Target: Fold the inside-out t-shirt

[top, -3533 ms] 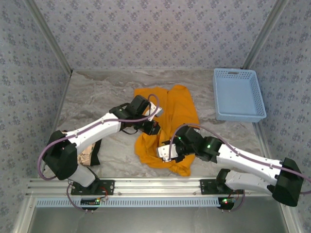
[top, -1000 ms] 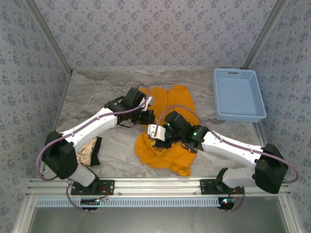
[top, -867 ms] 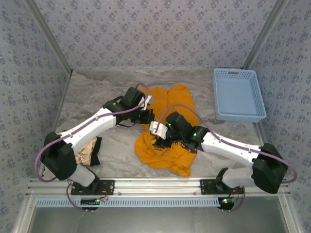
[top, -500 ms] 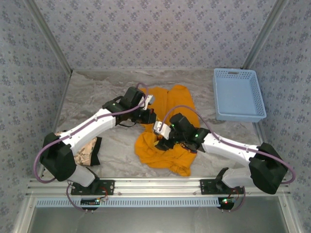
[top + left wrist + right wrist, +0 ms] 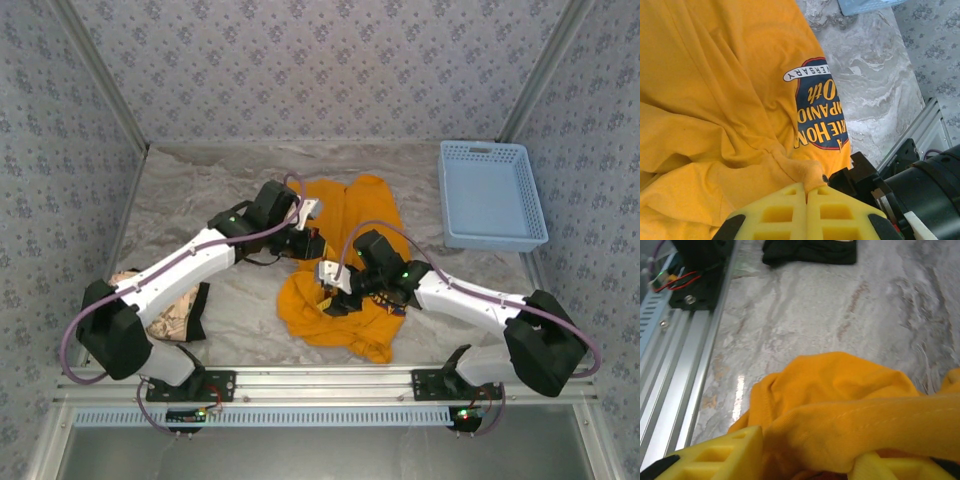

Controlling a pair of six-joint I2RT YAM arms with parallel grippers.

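Observation:
The inside-out t-shirt (image 5: 350, 250) is orange-yellow and lies crumpled in the middle of the table. Its dark printed graphic (image 5: 817, 112) faces up in the left wrist view. My left gripper (image 5: 312, 243) sits at the shirt's left edge. In its own view the left gripper (image 5: 807, 189) is shut on a small pinched fold of the shirt. My right gripper (image 5: 333, 298) is just below it, on the shirt's lower left part. The right gripper (image 5: 810, 450) has a thick roll of the shirt (image 5: 850, 415) filling the space between its yellow fingers (image 5: 715, 455).
A blue basket (image 5: 492, 195) stands at the back right. A beige cloth with a black edge (image 5: 175, 310) lies at the near left, under the left arm. The aluminium rail (image 5: 320, 385) runs along the near edge.
The right gripper has moved slightly up and left over the shirt, close to the left gripper, and in the last second slid slightly right, closing on the fabric.

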